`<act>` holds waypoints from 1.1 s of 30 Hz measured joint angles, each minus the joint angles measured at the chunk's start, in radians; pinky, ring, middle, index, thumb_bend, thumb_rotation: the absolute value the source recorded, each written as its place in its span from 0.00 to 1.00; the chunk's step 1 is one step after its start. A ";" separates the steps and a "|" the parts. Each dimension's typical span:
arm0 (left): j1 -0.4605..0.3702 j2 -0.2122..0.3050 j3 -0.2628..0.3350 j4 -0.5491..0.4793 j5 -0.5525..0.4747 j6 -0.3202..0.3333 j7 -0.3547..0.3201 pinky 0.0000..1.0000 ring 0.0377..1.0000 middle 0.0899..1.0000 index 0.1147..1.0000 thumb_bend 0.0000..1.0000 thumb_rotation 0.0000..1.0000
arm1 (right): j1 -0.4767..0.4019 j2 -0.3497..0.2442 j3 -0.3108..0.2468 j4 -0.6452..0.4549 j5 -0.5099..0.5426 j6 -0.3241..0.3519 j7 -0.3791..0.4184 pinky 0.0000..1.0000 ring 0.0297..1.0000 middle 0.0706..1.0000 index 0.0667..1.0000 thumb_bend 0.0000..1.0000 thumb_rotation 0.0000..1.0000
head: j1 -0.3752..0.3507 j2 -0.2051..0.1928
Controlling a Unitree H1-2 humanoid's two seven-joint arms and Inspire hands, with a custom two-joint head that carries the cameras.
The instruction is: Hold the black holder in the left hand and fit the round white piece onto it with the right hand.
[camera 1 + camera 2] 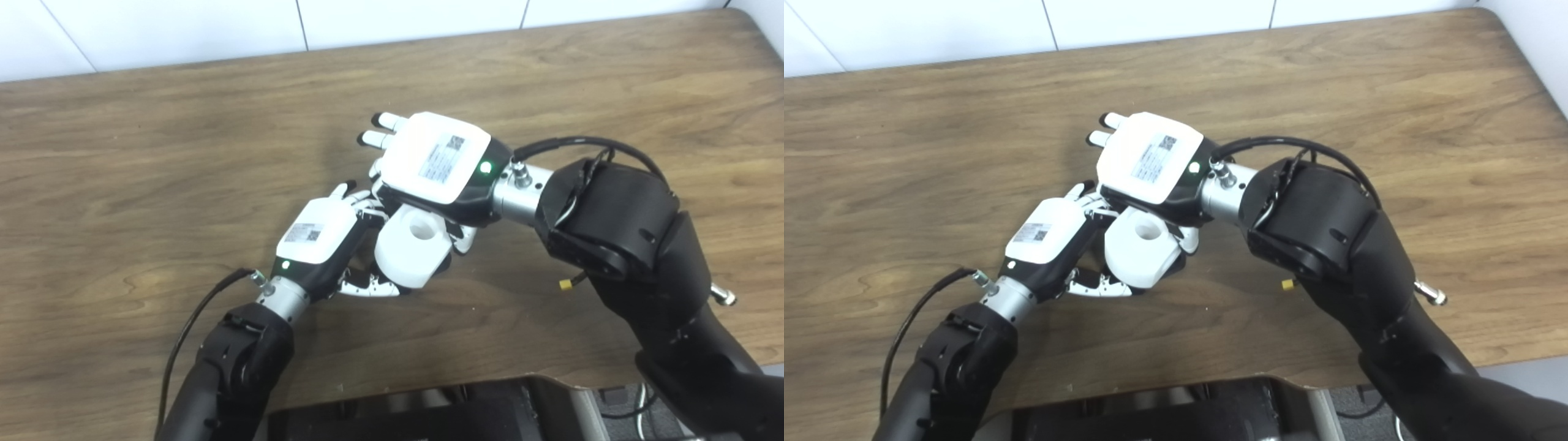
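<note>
Both arms come in from the near edge and bend inward, so the two hands meet over the middle of the wooden table [153,153]. The left robot hand [318,236] points up and to the right, its white back plate facing the cameras and a green light showing near the wrist. Its fingers [373,288] curl underneath the round white piece [411,245], and the thumb side presses against the piece's left flank.

The right robot hand [438,162] reaches in from the right with its forearm nearly level, palm down, its labelled white back plate on top. Two of its black-tipped fingers [383,120] stick out straight toward the left; the rest wrap down over the top of the white piece, with one fingertip showing at the piece's right edge. That hand is grasping the round white piece from above.

The round white piece is a thick drum with a round hole in its upper face, tilted toward the right, lying between the two hands and touching both. The black holder is hidden; only a dark sliver [444,262] shows at the piece's lower right, and whether that is the holder cannot be told. What the left hand actually closes on cannot be told either.
</note>
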 measured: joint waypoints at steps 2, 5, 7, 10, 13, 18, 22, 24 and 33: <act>0.000 0.000 -0.001 0.002 0.000 0.000 0.005 1.00 0.89 0.78 0.42 0.52 0.06 | 0.000 0.002 0.000 0.000 0.000 0.000 0.000 1.00 0.97 0.78 0.44 0.52 0.13 | 0.000 0.000; 0.000 0.000 -0.002 0.003 0.001 0.000 0.009 1.00 0.89 0.77 0.42 0.52 0.06 | 0.000 0.007 0.000 0.000 0.000 0.000 0.002 1.00 0.97 0.77 0.44 0.52 0.13 | 0.000 0.000; 0.000 0.000 -0.003 0.004 0.001 -0.001 0.012 1.00 0.89 0.77 0.42 0.52 0.06 | 0.000 0.009 0.000 0.000 0.000 0.000 0.002 1.00 0.97 0.77 0.44 0.52 0.13 | 0.002 0.000; 0.000 0.000 -0.003 0.006 0.001 -0.003 0.016 1.00 0.89 0.77 0.42 0.52 0.06 | 0.000 0.013 0.002 0.000 -0.001 0.000 0.003 1.00 0.97 0.77 0.44 0.52 0.13 | 0.002 0.000; 0.000 0.001 -0.004 0.006 0.001 -0.002 0.016 1.00 0.89 0.77 0.42 0.52 0.06 | 0.000 0.019 0.003 0.000 -0.004 0.000 0.006 1.00 0.97 0.78 0.44 0.52 0.13 | 0.002 0.000; 0.000 0.001 -0.004 0.006 0.001 -0.002 0.016 1.00 0.89 0.77 0.42 0.52 0.06 | 0.001 0.020 0.002 0.000 -0.004 0.000 0.006 1.00 0.97 0.77 0.44 0.52 0.13 | 0.002 0.000; 0.000 0.001 -0.004 0.006 0.001 -0.002 0.016 1.00 0.89 0.77 0.42 0.52 0.06 | 0.002 0.019 0.001 0.001 -0.004 0.000 0.005 1.00 0.97 0.77 0.44 0.52 0.13 | 0.003 0.002; 0.000 0.001 -0.004 0.006 0.001 -0.001 0.016 1.00 0.89 0.78 0.42 0.52 0.06 | 0.002 0.018 0.001 0.001 -0.005 -0.001 0.005 1.00 0.97 0.77 0.44 0.52 0.13 | 0.008 0.000; 0.000 0.001 -0.003 0.006 0.001 0.000 0.015 1.00 0.89 0.78 0.42 0.52 0.06 | 0.014 0.017 -0.003 0.005 -0.007 -0.003 -0.018 1.00 0.96 0.78 0.45 0.52 0.13 | 0.008 0.002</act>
